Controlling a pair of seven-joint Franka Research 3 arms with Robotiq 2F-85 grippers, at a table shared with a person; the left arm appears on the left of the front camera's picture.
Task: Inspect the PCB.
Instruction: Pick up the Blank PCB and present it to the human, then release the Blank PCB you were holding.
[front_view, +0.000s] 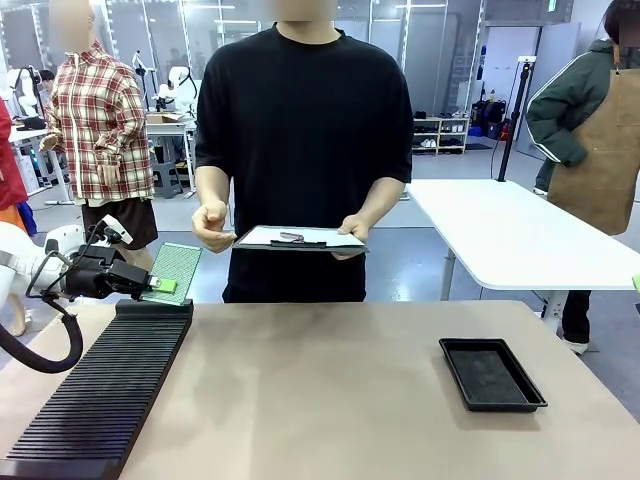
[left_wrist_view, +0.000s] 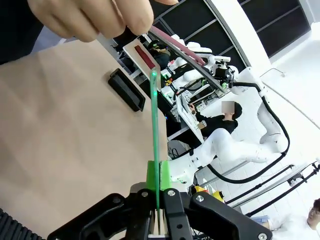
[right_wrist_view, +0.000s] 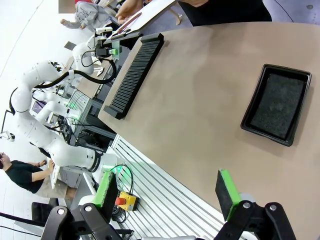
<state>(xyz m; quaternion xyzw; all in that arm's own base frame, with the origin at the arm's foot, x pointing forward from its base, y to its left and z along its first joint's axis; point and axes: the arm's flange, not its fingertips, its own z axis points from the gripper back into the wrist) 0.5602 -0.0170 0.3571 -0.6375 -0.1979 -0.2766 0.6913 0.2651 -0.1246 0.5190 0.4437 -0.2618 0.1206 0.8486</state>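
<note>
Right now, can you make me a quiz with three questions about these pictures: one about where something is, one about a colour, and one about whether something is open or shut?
1. Where is the PCB?
A) lying on the clipboard
B) pinched in the left gripper
C) in the person's hand

2. What colour is the tray?
A) white
B) red
C) black

3. How is the right gripper?
A) open
B) shut on a pen
C) shut on a cup

Answers:
1 B, the left gripper clamps the PCB by one edge.
2 C, the tray is black all over.
3 A, the right gripper is spread wide with nothing in it.
</note>
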